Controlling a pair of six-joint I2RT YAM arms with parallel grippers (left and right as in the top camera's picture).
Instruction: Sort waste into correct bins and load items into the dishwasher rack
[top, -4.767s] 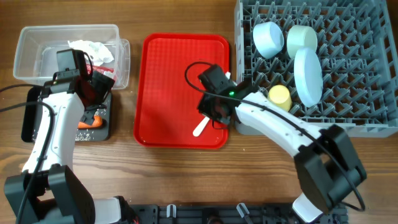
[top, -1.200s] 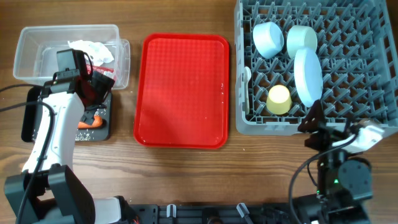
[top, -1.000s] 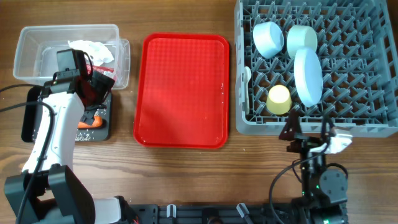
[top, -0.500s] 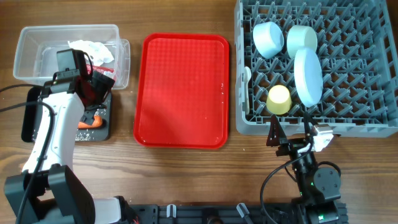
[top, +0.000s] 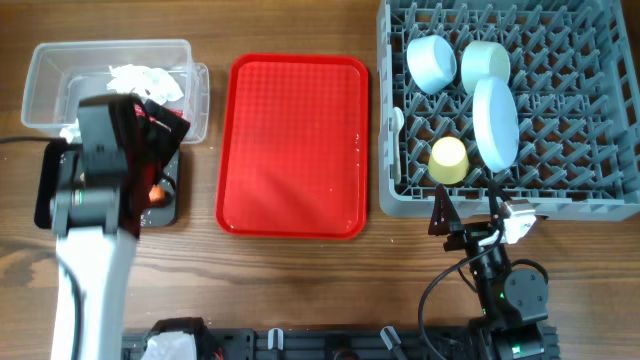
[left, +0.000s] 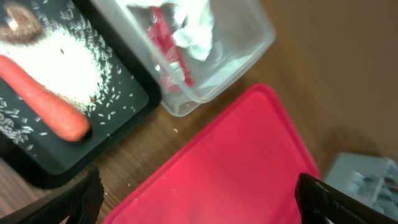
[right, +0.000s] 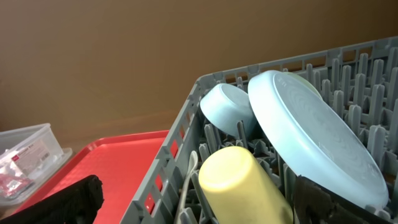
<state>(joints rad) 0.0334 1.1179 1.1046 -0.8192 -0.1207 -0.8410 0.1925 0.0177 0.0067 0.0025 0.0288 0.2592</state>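
Carrot (left: 43, 102), rice (left: 62, 56) and brownish food scraps (left: 15, 15) lie together on the black tray (left: 37, 165), which looks like the bin chosen for food waste. Just beside it, the clear tub (left: 249, 37) holds the dry rubbish: crumpled tissue (left: 193, 25) with the red wrapper (left: 169, 53) lying against it. Keeping the two kinds in separate containers is what the sorting asks for, and nothing appears to be in the wrong one. Across the table (top: 300, 290), the rack (top: 590, 150) carries the dishes. A bluish bowl (top: 432, 62) and a paler bowl (top: 485, 62) are tipped on their sides between the pegs, and the plate (top: 495, 122) leans on edge against them so the pegs prop it. The yellow cup (top: 449, 160) stands upside down, tilted, near the front wall, and the spoon (top: 397, 125) is slotted along the rack's left wall. Between bins and rack, the red tray (top: 295, 145) is bare, so I judge both halves of the job done. The left gripper (left: 198, 186) hovers above the spot where black tray, tub and red tray meet, its fingers spread wide with nothing between them. The right gripper (top: 467, 210) hangs over the table just outside the rack's near wall, its fingers likewise spread and holding nothing, a fitting posture if no item is left to carry.
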